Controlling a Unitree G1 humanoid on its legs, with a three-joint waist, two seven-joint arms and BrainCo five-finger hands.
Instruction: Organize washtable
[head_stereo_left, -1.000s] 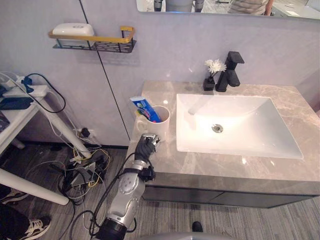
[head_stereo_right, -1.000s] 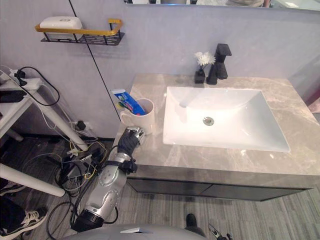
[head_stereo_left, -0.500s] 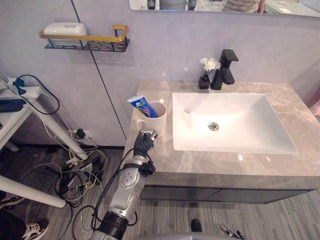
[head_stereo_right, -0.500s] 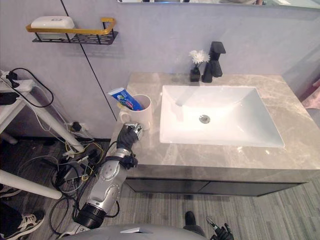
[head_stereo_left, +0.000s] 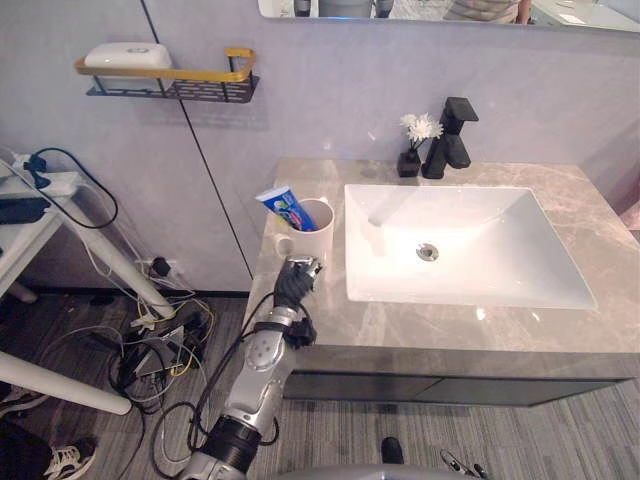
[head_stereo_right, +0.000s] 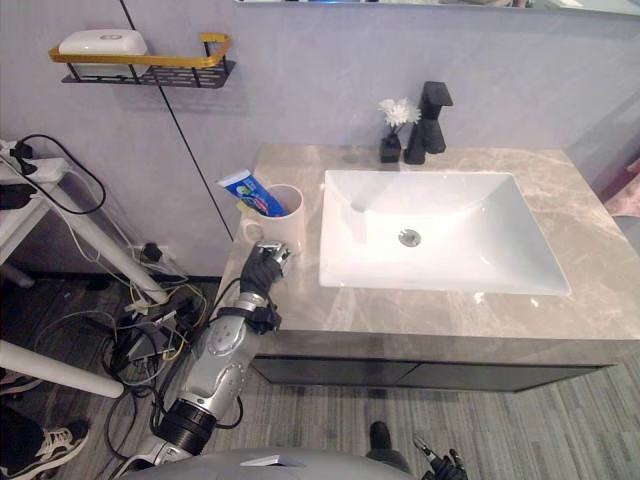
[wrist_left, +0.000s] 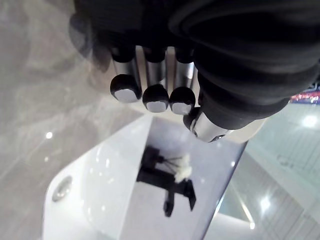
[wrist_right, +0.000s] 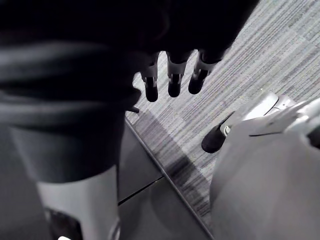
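A grey marble washtable counter (head_stereo_left: 585, 205) holds a white rectangular sink (head_stereo_left: 500, 225). At its back edge stand a black tap (head_stereo_left: 455, 137) and, just beside it, a small black vase with a white flower (head_stereo_left: 413, 152). A white ceramic mug (head_stereo_left: 318, 238) near the counter's left edge holds a slanting blue toothpaste tube (head_stereo_left: 288, 207). The robot's left hand (head_stereo_left: 297, 282) rests on the counter just in front of the mug; its fingers (wrist_left: 156, 98) seem curled inward, grasping nothing. The right hand (wrist_right: 175, 75) hangs over grey floor, fingers loosely straight and empty.
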